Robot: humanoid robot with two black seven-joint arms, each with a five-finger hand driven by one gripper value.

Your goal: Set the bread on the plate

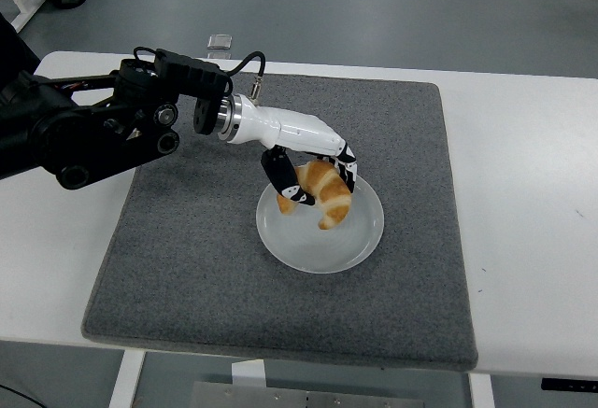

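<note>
Bread (323, 197), golden croissant, held over upper left part of white plate (363, 240), low above it; contact with plate unclear. Gripped by left hand (313, 170), fingers (286, 182) curled around it, thumb on near side. Left arm (103, 128) reached in from left edge across grey mat (187, 259) on white table (523, 193).

At frame centre we saw the left hand (313, 179) gripping the croissant (320, 196) (golden, curved) over the white plate (360, 240), on a grey mat (187, 249) covering the table (533, 193).
</note>
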